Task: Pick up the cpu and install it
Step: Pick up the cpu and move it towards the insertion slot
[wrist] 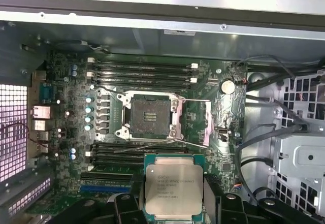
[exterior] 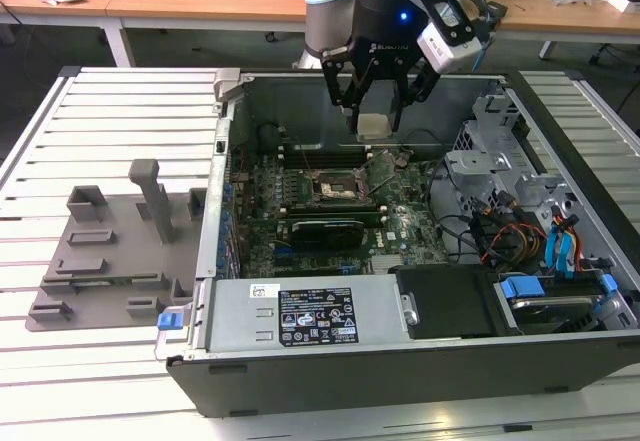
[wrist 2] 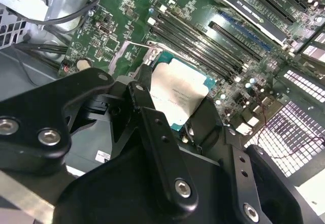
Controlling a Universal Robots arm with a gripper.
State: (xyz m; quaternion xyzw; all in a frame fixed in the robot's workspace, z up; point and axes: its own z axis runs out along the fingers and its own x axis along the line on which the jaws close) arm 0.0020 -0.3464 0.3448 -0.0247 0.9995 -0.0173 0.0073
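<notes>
Pincer (exterior: 375, 119) fingers stood partly closed on the cpu (exterior: 375, 127), clamping the silver-topped chip by two opposite edges and holding it flat in the air inside the open computer case (exterior: 215, 211). The first wrist view showed the cpu (wrist: 174, 191) level between the black fingers (wrist: 127, 206).

Well away from the pincer, toward the exterior view's left and outside the case, a grey moulded tray (exterior: 100, 251) lay on the slatted table (exterior: 60, 141). Below the pincer and slightly toward that same side sat the empty socket (exterior: 335, 187), its contact field bare in the first wrist view (wrist: 150, 117). On the pincer's other side stood the drive cage (exterior: 500, 161) with its cables.

The main danger looked to be a poor meeting of chip and socket. The cpu did not appear squarely over the socket, so a tilted or offset landing could bend the contacts. Such a narrow edge hold could also let the chip slip or twist.

The arm reached in from the far side of the case, wrist pointing straight down, fingers hanging vertically over the motherboard (exterior: 400, 226).
</notes>
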